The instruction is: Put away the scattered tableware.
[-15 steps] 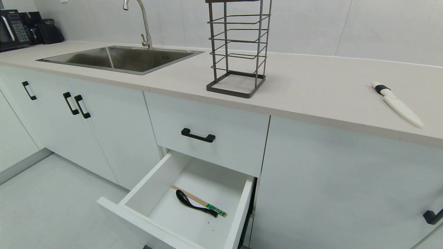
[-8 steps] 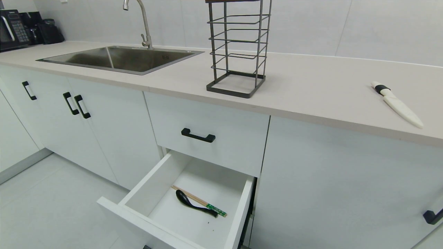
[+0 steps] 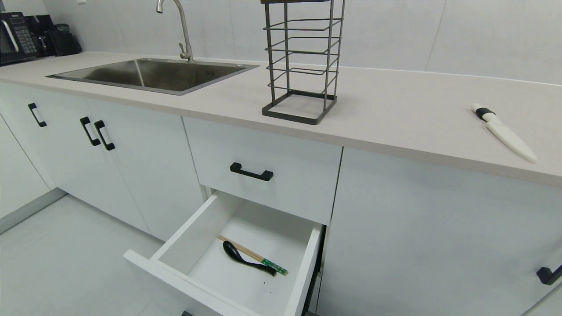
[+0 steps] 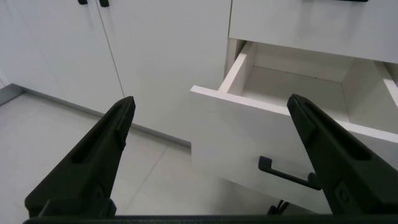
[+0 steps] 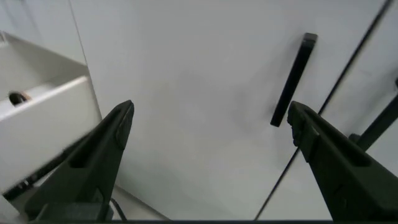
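Hanging low in front of the cabinets, the left gripper (image 4: 211, 102) has its jaws spread wide apart, and past its dark fingers (image 4: 93, 162) the wrist view looks at the white front panel of the open drawer (image 4: 249, 137) and the black handle (image 4: 286, 174) on it. The right gripper (image 5: 211, 109) also has its jaws wide apart, facing a plain white cabinet door (image 5: 186, 93) with an upright black handle (image 5: 292, 81), and a corner of the drawer shows beside it.

From the head view, the open drawer (image 3: 186, 235) is the lower one of two and is pulled well out. A black spoon (image 3: 246, 260) lies inside on the drawer floor, and a pair of wooden chopsticks (image 3: 252, 254) with green ends lies just beside it, touching or nearly touching along its handle. Above sits the shut upper drawer (image 3: 298, 180) with its own black handle (image 3: 251, 172). To the left are white cabinet doors (image 3: 140, 166) with black handles.

On the pale counter (image 3: 395, 118), a white knife (image 3: 505, 134) with a black band lies flat near the front edge, far to the right, well apart from the drawer. A tall dark wire rack (image 3: 290, 118) stands upright over the drawers. Farther left is the steel sink (image 3: 153, 74) with its curved faucet (image 3: 184, 35), and dark appliances (image 3: 17, 37) stand in the far left corner
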You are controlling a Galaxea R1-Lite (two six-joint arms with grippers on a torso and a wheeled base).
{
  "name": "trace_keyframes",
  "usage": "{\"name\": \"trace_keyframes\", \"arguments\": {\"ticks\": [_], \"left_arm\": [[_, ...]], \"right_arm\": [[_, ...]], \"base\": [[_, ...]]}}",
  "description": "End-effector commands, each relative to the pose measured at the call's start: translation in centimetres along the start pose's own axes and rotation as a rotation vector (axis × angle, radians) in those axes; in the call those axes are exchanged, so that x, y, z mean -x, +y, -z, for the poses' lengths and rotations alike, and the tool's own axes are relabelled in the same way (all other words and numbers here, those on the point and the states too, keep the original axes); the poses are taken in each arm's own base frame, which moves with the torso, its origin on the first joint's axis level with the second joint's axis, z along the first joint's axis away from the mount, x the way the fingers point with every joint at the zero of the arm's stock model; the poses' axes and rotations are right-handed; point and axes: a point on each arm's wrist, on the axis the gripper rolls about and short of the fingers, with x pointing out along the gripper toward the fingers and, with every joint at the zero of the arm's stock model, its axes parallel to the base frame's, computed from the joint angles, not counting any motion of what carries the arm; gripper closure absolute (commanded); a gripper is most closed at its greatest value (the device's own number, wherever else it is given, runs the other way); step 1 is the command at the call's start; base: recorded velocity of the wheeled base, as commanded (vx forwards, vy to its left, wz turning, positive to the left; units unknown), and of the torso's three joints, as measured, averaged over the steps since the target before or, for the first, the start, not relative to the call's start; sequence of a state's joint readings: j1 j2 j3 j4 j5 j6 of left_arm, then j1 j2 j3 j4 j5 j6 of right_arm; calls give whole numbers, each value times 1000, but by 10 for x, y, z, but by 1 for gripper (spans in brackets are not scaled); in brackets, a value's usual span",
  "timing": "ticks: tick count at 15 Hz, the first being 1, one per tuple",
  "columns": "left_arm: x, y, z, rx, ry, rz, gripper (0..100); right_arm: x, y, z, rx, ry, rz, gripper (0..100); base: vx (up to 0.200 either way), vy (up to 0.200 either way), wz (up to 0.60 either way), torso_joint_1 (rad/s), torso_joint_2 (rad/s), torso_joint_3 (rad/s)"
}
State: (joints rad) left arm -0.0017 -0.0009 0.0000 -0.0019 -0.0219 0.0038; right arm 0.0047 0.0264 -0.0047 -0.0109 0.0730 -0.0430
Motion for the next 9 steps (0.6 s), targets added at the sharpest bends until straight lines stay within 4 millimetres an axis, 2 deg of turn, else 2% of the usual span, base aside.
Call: {"name": "trace_keyframes", "arguments": {"ticks": [1, 3, 4, 5, 6, 7, 9], "left_arm": [[0, 0, 0, 25, -2, 21, 0], [0, -1, -1, 28, -8, 22, 0], [2, -1, -11, 35, -77, 25, 0], [13, -1, -51, 45, -294, 37, 0], [22, -2, -79, 69, -379, 31, 0], [24, -2, -82, 84, -368, 41, 0], [20, -1, -65, 162, -223, 82, 0]], "right_arm": [[2, -1, 3, -51, -2, 79, 0], [2, -2, 3, -49, 0, 82, 0], [1, -2, 3, -51, 0, 84, 0], [2, -2, 3, -54, 0, 84, 0], [2, -2, 3, -52, 0, 84, 0], [2, -2, 3, -52, 0, 84, 0], [1, -1, 3, -55, -2, 67, 0]], "base": [[0, 0, 0, 0, 0, 0], [0, 0, 0, 0, 0, 0], [0, 0, 0, 0, 0, 0], [0, 0, 0, 0, 0, 0], [0, 0, 0, 0, 0, 0], [0, 0, 0, 0, 0, 0], [0, 0, 0, 0, 0, 0]]}}
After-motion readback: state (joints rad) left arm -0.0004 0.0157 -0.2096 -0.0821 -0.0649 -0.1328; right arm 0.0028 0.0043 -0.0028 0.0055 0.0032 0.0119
